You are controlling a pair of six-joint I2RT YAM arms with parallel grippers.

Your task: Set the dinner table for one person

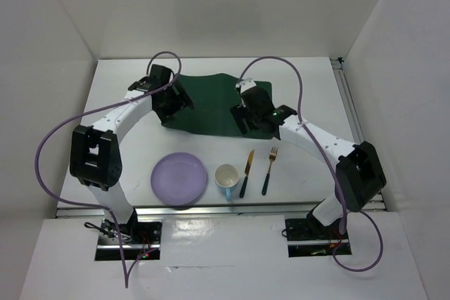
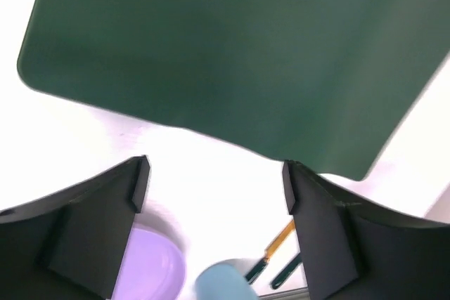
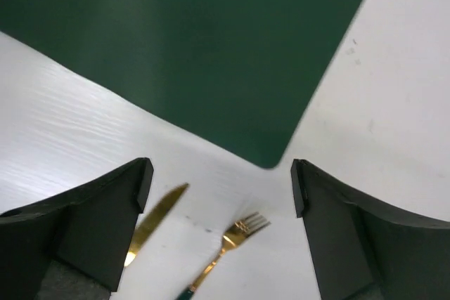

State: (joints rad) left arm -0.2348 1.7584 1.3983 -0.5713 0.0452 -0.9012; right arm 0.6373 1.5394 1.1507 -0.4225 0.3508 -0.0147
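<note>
Hovering over placemat (image 1: 211, 103) edges, left end effector (image 2: 214, 173) and right end effector (image 3: 221, 173) gape (empty).

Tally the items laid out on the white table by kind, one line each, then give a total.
placemat: 1
plate: 1
mug: 1
knife: 1
fork: 1
Total: 5
</note>
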